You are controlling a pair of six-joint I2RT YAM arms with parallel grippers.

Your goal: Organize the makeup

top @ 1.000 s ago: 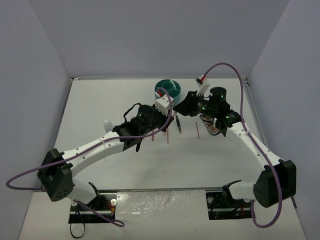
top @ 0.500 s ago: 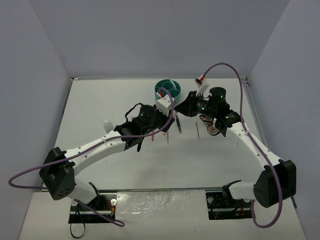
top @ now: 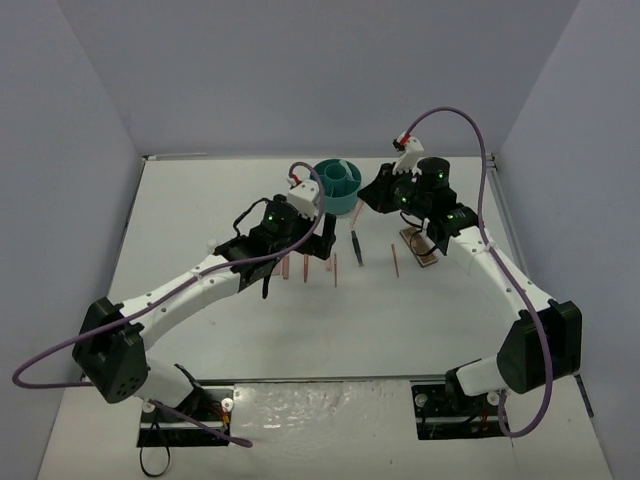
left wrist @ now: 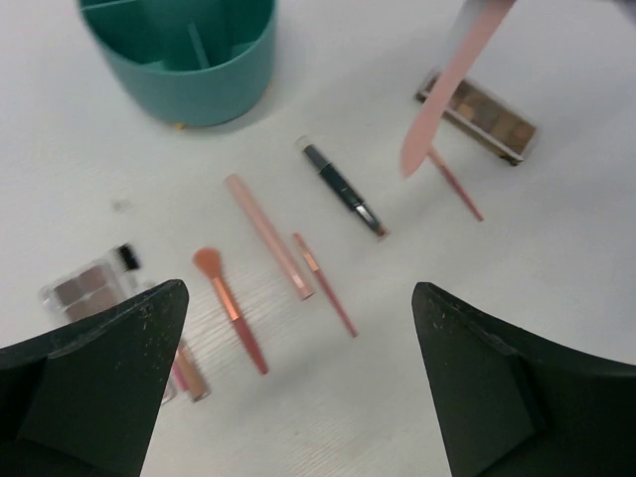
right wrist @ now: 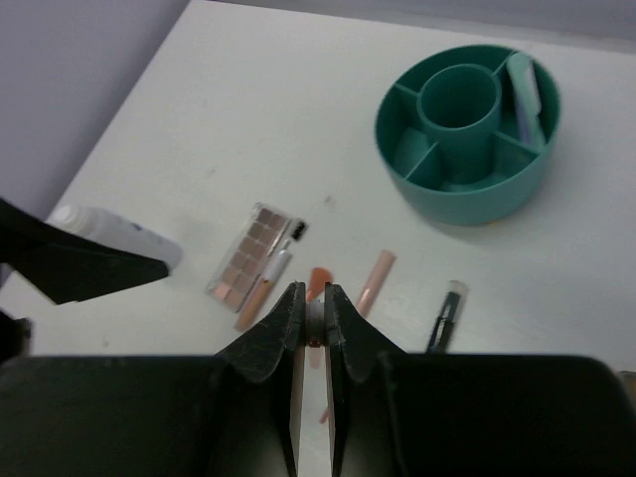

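Note:
My right gripper point(right wrist: 314, 298) is shut on a flat pale pink stick point(left wrist: 452, 84) that hangs above the table, right of the round teal cup point(top: 337, 185). My left gripper point(left wrist: 300, 298) stands wide open and holds nothing. It hovers over a row of makeup: a pink tube point(left wrist: 268, 234), a dark stick point(left wrist: 343, 189), a thin pink stick point(left wrist: 326, 286) and a brush point(left wrist: 229, 308). One eyeshadow palette point(right wrist: 253, 248) lies left of the row, another point(left wrist: 477, 114) lies to its right. The white bottle point(right wrist: 114, 234) lies at the far left. A pale stick point(right wrist: 524, 94) stands in the cup.
The teal cup point(right wrist: 467, 129) has a round centre well and several outer compartments. A thin red stick point(left wrist: 457, 184) lies beside the right palette. The left arm's forearm point(top: 200, 280) runs diagonally over the table's left half. Grey walls close in the table on three sides.
My left gripper has opened wide and shifted left. My right gripper has closed on the pink stick and moved toward the teal cup.

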